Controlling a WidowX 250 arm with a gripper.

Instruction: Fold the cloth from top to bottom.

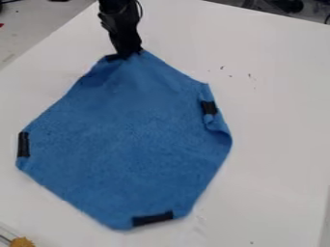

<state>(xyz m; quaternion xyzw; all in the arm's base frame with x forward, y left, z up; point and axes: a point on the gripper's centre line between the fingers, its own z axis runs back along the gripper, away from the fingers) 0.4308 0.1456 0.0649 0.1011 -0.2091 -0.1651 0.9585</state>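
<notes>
Blue cloth [126, 135] on a white table [277, 130], gripper [129, 55] at its top end

The table fills most of the camera view, its pale top marked by a few dark specks [250, 75] to the right of the cloth's upper part. A grey strip runs down its lower right side. Beyond the table, at upper left, is a grey floor [38, 21] with dark things near the top edge and a bit of red at the far left. More dark objects [287, 6] sit past the table at upper right. In the lower left corner is a small yellow-orange thing [22, 242].

The cloth lies mostly spread out across the middle and left, with black strips [153, 219] at its four ends; its right end is bunched and partly turned over. The black arm [120, 24] comes in from the top edge, and the gripper touches the cloth's top end. It is pinching the fabric.
</notes>
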